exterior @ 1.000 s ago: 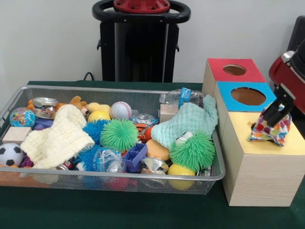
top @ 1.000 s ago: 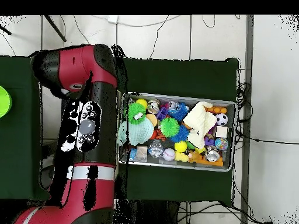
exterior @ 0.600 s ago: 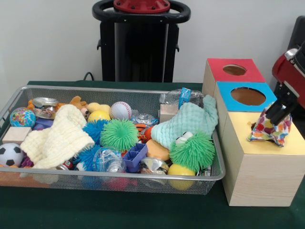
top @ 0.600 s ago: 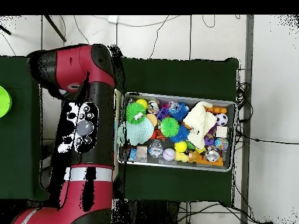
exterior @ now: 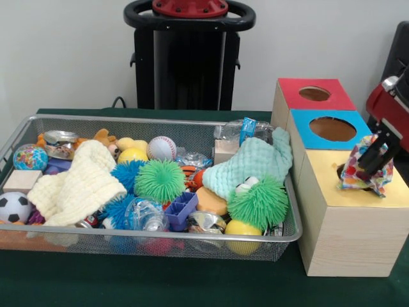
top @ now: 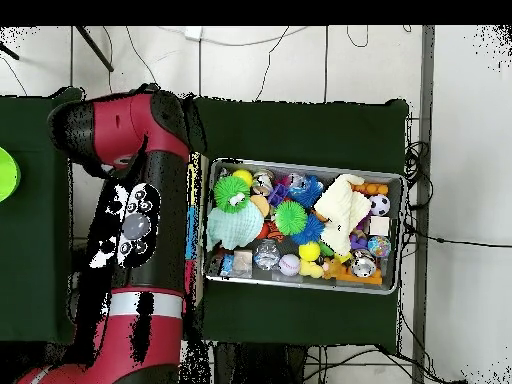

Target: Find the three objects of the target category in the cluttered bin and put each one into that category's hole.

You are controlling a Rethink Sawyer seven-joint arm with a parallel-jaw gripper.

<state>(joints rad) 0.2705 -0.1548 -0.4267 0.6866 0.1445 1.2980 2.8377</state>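
Observation:
At the right edge of the front view my gripper is shut on a colourful dotted cloth. The cloth sits bunched on the yellow-topped box, partly sunk into its hole. The wire bin to the left is full of mixed toys. A mint cloth and a cream knitted cloth lie on top of the heap. In the overhead view my red arm hides the boxes and the gripper, and the bin lies to its right.
Behind the yellow box stand a blue-topped box and a red-topped box, each with a round hole. The bin also holds spiky green balls, a baseball, a football and a wooden block.
The gripper has shifted a little right and down with the dotted cloth, which still sits bunched at the yellow box's hole. The bin's contents have not moved.

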